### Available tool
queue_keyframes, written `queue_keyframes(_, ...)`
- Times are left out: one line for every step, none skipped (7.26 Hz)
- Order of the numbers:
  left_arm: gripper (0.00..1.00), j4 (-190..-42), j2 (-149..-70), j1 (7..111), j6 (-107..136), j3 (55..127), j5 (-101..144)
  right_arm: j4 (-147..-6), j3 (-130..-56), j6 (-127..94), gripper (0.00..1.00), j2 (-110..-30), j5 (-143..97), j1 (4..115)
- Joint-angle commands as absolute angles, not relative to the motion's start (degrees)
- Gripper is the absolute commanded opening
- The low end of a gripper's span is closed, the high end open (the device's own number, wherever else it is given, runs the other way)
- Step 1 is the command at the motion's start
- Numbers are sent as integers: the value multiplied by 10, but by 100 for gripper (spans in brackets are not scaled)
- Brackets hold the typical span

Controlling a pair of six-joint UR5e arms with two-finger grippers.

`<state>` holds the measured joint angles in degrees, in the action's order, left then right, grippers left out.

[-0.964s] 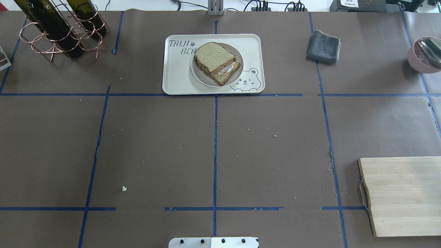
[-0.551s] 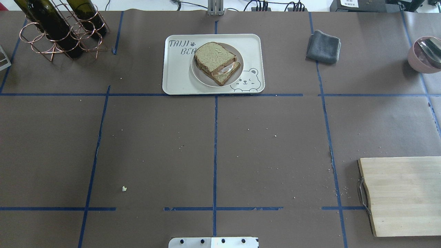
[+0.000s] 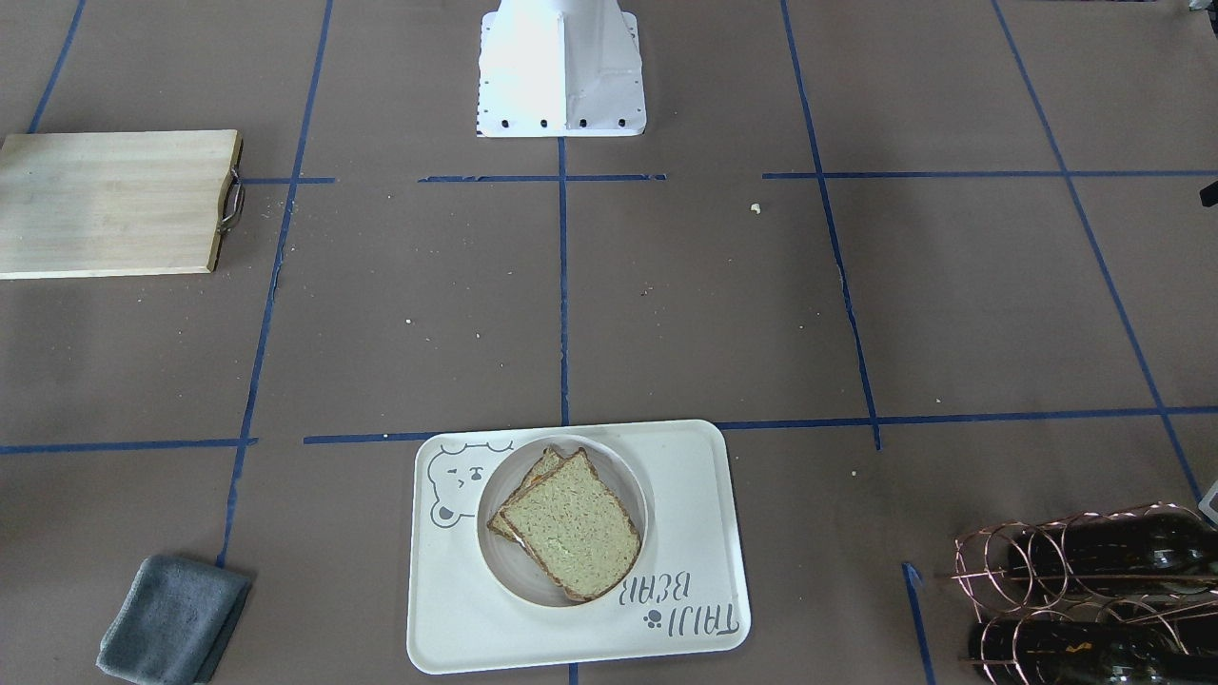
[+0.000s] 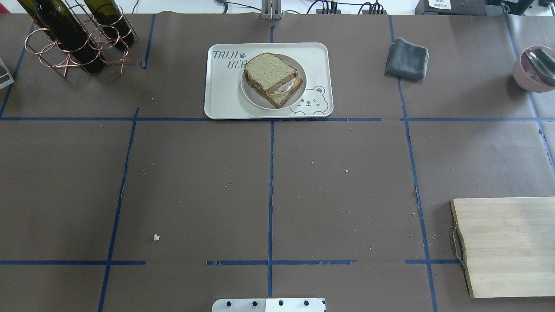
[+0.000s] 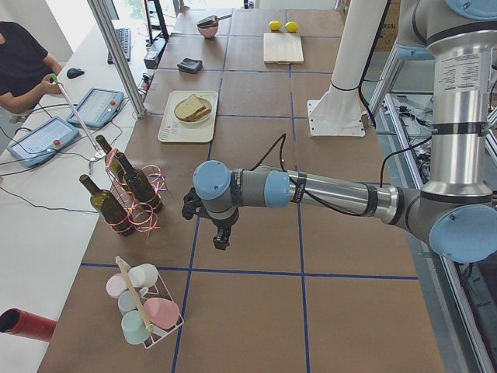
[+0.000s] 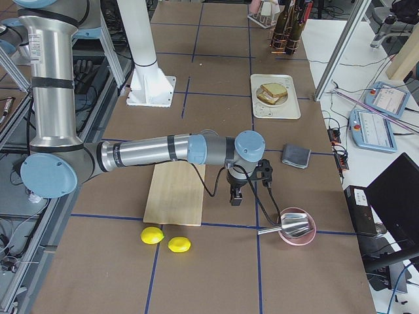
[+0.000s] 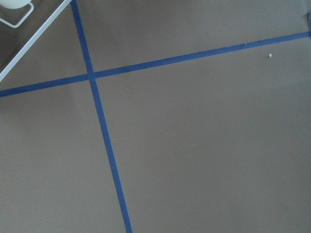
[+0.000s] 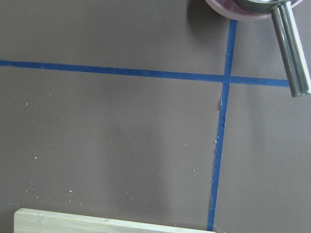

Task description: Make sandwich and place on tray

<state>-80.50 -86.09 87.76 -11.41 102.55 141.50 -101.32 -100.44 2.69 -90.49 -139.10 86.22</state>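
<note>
The sandwich (image 4: 272, 79), two tan bread slices with a bit of white egg (image 4: 284, 88) showing between them, lies on a small round white plate (image 4: 260, 100). The plate stands on the white bear tray (image 4: 225, 95) at the far middle of the table. The sandwich (image 3: 569, 535) and tray (image 3: 685, 514) also show in the front-facing view. My left gripper (image 5: 221, 237) hangs over bare table far off to the left. My right gripper (image 6: 234, 196) hangs beside the cutting board. Both show only in the side views, so I cannot tell whether they are open or shut.
A pale wooden cutting board (image 4: 507, 247) lies at the near right. A grey cloth (image 4: 407, 58) and a pink bowl with a ladle (image 4: 535, 69) are at the far right. A copper rack of wine bottles (image 4: 73, 39) stands at the far left. Two lemons (image 6: 167, 240) lie beyond the board.
</note>
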Motion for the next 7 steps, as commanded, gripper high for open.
queue_keyframes(100, -807, -862, 878, -108, 1013, 1392, -1013, -1004, 27, 100, -904, -1390, 862)
queue_keyframes(100, -807, -866, 879, -91, 1001, 1392, -1013, -1004, 27, 100, -904, -1390, 862)
queue_keyframes(100, -813, -861, 880, -93, 983, 1391, -1013, -1005, 26, 100, -903, -1390, 862)
queue_keyframes(100, -811, -860, 891, -93, 982, 1392, -1013, -1013, 26, 100, -903, -1391, 862)
queue_keyframes(100, -811, -862, 893, -92, 981, 1392, -1013, -1012, 25, 100, -904, -1391, 862)
queue_keyframes(100, -806, -866, 919, -92, 982, 1391, -1013, -1016, 25, 100, -904, -1394, 862)
queue_keyframes(100, -805, -863, 926, -92, 983, 1391, -1013, -1017, 25, 100, -904, -1392, 862)
